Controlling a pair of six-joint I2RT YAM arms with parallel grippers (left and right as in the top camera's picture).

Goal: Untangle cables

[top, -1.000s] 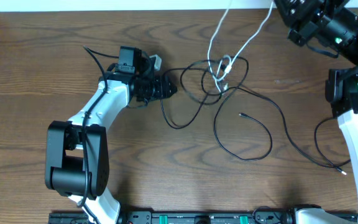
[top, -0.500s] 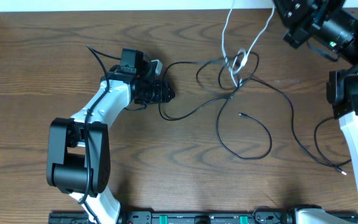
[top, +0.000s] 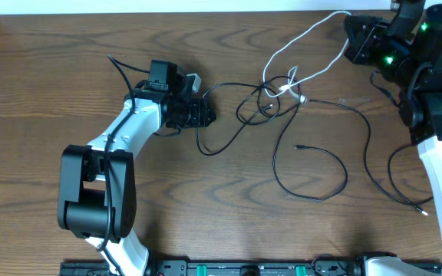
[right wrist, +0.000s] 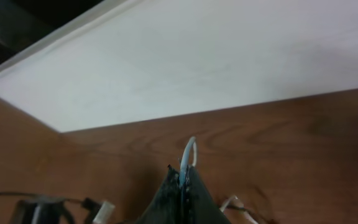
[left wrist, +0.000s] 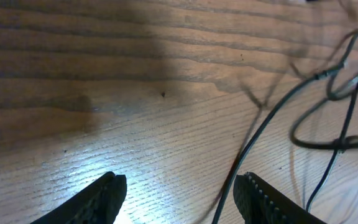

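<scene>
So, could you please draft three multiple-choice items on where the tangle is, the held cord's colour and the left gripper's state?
1. Where is the tangle? A: between the grippers. B: beside the left arm's base. C: off the table.
2. Which colour is the cord in the right gripper? A: black. B: white. C: red.
3. How is the left gripper? A: shut on a cord. B: shut, empty. C: open.
Key: 1 A, overhead it lies between them; 2 B, a loop of white cord pokes from the shut fingers; 3 C, its fingers stand apart, a black cord running between them.
</scene>
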